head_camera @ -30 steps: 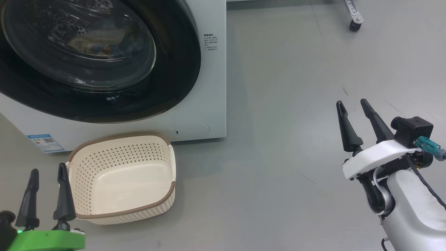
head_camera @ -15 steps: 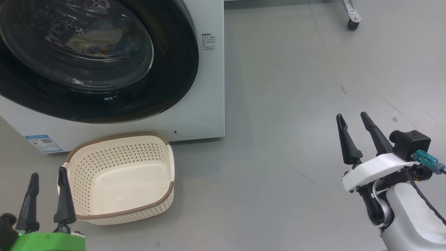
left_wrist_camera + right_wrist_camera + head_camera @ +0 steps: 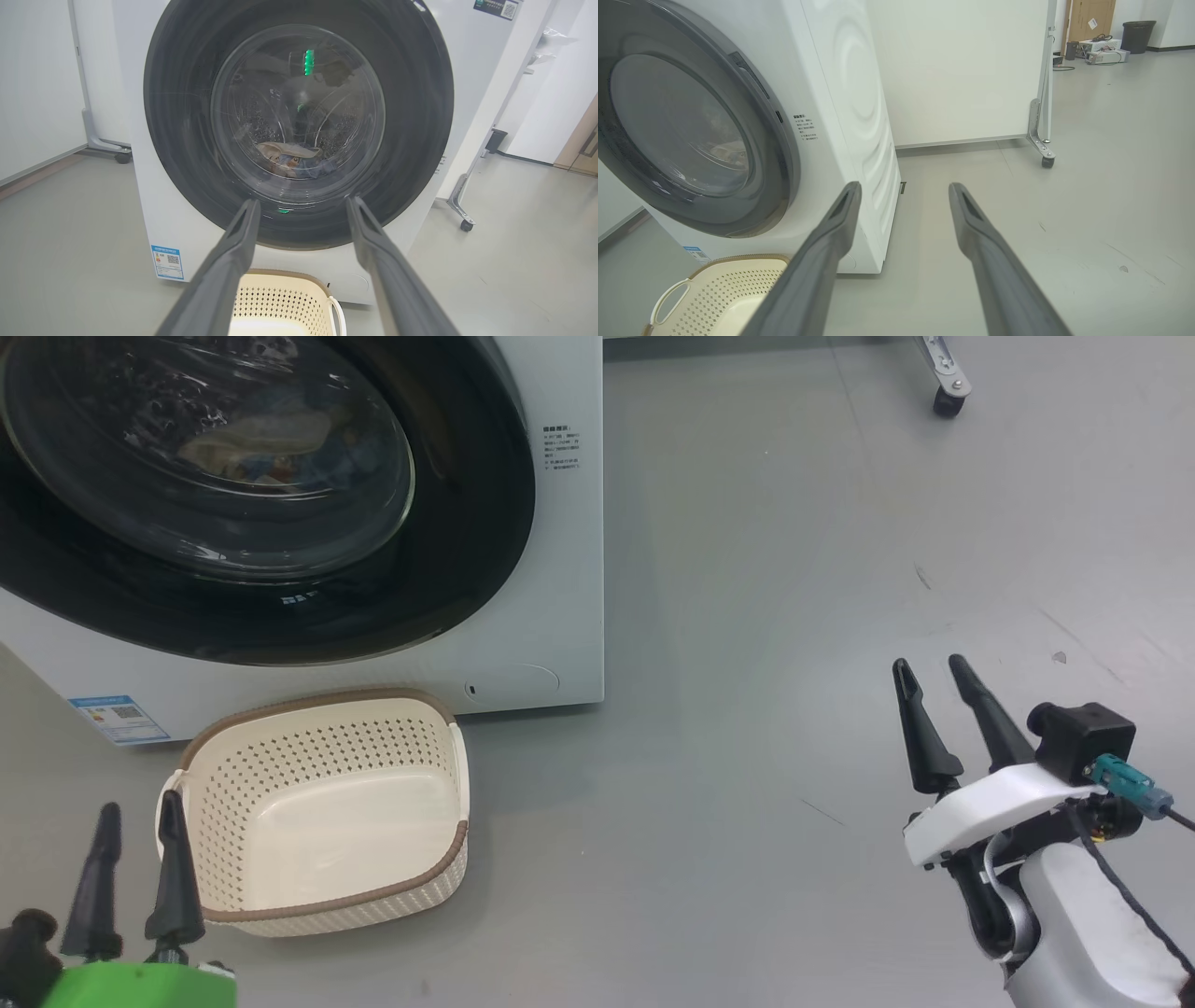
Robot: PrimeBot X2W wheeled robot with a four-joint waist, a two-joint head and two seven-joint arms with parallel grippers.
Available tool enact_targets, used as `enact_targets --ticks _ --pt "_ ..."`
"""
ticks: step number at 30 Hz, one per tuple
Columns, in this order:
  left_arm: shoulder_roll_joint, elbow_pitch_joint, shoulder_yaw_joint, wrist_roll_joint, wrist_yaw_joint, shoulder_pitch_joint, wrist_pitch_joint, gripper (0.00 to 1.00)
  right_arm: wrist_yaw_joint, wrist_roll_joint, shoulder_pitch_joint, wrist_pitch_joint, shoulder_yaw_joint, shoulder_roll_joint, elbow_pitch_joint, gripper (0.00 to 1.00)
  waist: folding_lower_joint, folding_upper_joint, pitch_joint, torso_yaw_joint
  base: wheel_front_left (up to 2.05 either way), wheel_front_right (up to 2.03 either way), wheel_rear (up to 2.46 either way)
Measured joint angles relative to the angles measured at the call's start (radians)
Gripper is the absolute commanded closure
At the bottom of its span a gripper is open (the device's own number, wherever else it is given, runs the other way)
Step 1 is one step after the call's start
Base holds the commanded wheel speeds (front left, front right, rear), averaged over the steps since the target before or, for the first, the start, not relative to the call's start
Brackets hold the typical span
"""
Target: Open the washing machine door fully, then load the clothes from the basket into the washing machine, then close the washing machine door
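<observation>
The white washing machine (image 3: 569, 569) (image 3: 859, 102) stands at the upper left, and its door (image 3: 280, 607) (image 3: 187, 140) (image 3: 780, 154), black-rimmed with a glass bowl, lies flush against the front. Behind the glass the clothes (image 3: 271, 443) (image 3: 292, 158) rest in the drum, cream and blue. On the floor before the machine sits the cream basket (image 3: 327, 807) (image 3: 280, 298) (image 3: 714, 289), with nothing in it. My left gripper (image 3: 138, 817) (image 3: 301, 203) is open at the lower left, beside the basket's left end. My right gripper (image 3: 929, 665) (image 3: 903, 186) is open over bare floor at the lower right.
Grey floor (image 3: 794, 569) spreads to the right of the machine. A castor on a metal leg (image 3: 945, 387) (image 3: 1045, 158) stands at the far right, under a white partition (image 3: 962, 70). Another wheeled foot (image 3: 117, 154) sits left of the machine.
My right gripper has drawn back toward the lower edge, still open. My left gripper has sunk slightly. The head view has hardly shifted.
</observation>
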Motion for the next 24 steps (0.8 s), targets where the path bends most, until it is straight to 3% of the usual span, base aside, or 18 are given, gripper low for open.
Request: enact_targets --ticks 6,24 --pt "-0.053 0.056 -0.016 0.000 0.000 0.019 0.001 1.00 0.000 0.002 0.059 0.002 0.014 0.036 0.049 1.00 0.0000 0.0000 0.000 0.000 0.00 0.00 0.00" --pt "-0.074 0.062 -0.006 -0.211 0.001 0.023 0.055 1.00 -0.001 0.203 0.078 0.057 -0.057 0.063 0.025 1.00 0.0000 0.0000 -0.019 0.009 0.00 0.00 0.00"
